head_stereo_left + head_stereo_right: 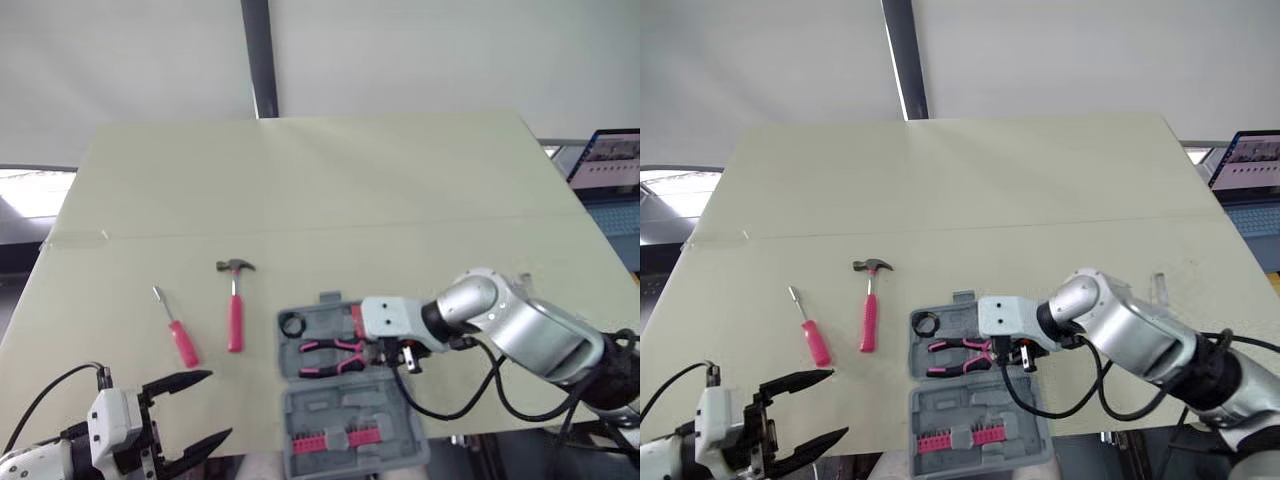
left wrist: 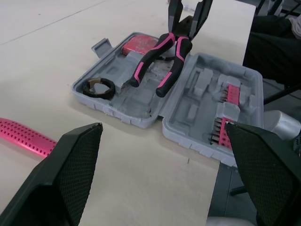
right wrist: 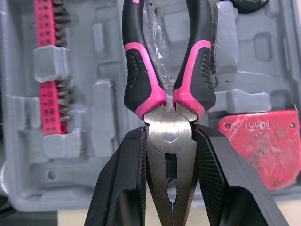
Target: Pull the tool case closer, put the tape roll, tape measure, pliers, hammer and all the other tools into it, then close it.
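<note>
Tool case (image 1: 322, 408) lies open at lower centre of the left eye view, at the near edge of the table (image 1: 350, 190), so the pull-closer step reads as done. In the case: tape roll (image 1: 292, 324) in the upper left corner of the upper half, red tape measure (image 3: 256, 141) seated beside the pliers, pink bit strip (image 1: 335, 440) in the lower half. Pliers (image 1: 335, 358) lie across the upper half; the right gripper (image 3: 170, 188) is clamped on their metal head, a finger touching each side, handles pointing away into the case. Judged as mid-placement, release pending. On the table, left of the case and apart from it: hammer (image 1: 235, 310) and, further left, screwdriver (image 1: 178, 330). Left gripper (image 1: 185, 425) hangs at lower left of the frame, fingers spread wide, holding nothing. Remaining: let go of pliers, load hammer and screwdriver, close the lid.
</note>
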Robot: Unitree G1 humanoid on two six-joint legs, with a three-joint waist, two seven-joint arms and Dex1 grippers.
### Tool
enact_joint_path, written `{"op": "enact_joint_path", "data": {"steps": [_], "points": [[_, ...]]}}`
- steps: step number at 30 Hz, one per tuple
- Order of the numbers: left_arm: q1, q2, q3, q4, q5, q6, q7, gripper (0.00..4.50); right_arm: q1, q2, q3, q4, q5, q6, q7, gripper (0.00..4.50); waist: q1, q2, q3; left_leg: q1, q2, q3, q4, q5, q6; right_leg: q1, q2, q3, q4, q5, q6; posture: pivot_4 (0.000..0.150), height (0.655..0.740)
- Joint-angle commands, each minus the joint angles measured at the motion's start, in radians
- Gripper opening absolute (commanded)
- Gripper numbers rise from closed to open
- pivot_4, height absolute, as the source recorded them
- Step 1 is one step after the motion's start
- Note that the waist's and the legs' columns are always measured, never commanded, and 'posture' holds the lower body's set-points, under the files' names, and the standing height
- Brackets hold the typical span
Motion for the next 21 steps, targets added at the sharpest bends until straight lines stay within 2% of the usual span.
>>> {"op": "enact_joint_path", "data": {"steps": [1, 21], "points": [[0.008, -0.011, -0.003, -0.018, 0.004, -0.025, 0.009, 4.5, -0.043, 0.045, 0.023, 0.04, -0.055, -0.029, -0.002, 0.97, -0.002, -0.001, 0.0, 0.0, 0.0, 0.0, 0.0, 0.0, 0.0, 0.0, 0.0, 0.0, 0.0, 0.0, 0.0, 0.15, 0.736], [0.029, -0.043, -0.083, -0.079, 0.049, -0.039, 0.099, 4.5, -0.11, 0.168, 0.066, 0.102, -0.112, -0.03, 0.07, 0.97, -0.016, -0.001, 0.0, 0.0, 0.0, -0.001, 0.0, 0.0, 0.0, 0.0, 0.0, 0.0, 0.0, 0.0, 0.0, 0.15, 0.736]]}}
